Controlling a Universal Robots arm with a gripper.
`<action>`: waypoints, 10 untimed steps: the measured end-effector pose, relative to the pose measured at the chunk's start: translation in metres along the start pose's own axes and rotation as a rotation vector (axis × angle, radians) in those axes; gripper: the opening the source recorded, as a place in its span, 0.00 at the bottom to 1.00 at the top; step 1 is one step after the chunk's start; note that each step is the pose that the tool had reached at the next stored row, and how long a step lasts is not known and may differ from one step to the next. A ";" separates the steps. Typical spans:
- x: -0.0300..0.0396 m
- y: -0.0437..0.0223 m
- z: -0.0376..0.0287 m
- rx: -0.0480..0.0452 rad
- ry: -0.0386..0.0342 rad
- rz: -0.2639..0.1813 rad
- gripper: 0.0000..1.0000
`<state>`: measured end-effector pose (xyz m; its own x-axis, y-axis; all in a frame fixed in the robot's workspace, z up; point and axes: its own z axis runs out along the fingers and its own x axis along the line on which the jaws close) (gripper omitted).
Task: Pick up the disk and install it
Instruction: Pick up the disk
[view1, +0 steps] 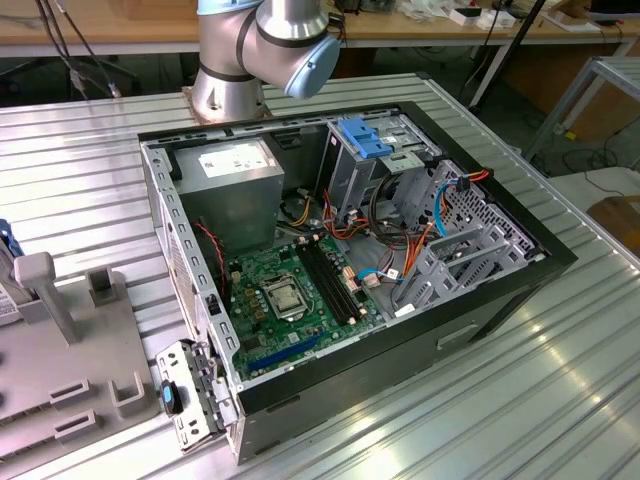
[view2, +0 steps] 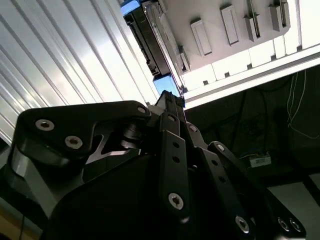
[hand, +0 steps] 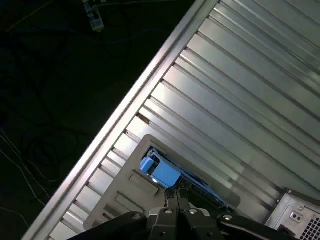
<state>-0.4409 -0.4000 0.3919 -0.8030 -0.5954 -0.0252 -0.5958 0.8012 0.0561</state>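
Seeing claw (hand: 174, 194) right at blue end of disk (hand: 160, 174), on edge in grey fixture (hand: 112, 202) — claw shut, can't tell if clamped on anything.

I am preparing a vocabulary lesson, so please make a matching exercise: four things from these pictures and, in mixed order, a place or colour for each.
Things: 1 disk; 2 motherboard; 3 blue clip; 4 gripper.
Descriptions: A green, inside the computer case; B atop the metal bay; C standing in the grey holder; D close by the disk.
Pairs: 1-C; 2-A; 3-B; 4-D.
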 end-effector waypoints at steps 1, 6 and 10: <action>0.0000 0.0000 0.0000 -0.0003 0.0007 -0.012 0.11; 0.0001 0.0001 0.0000 -0.0026 0.0060 -0.109 0.11; 0.0001 0.0001 -0.0001 -0.0042 0.0096 -0.173 0.11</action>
<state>-0.4411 -0.4000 0.3919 -0.6881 -0.7252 -0.0252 -0.7253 0.6862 0.0559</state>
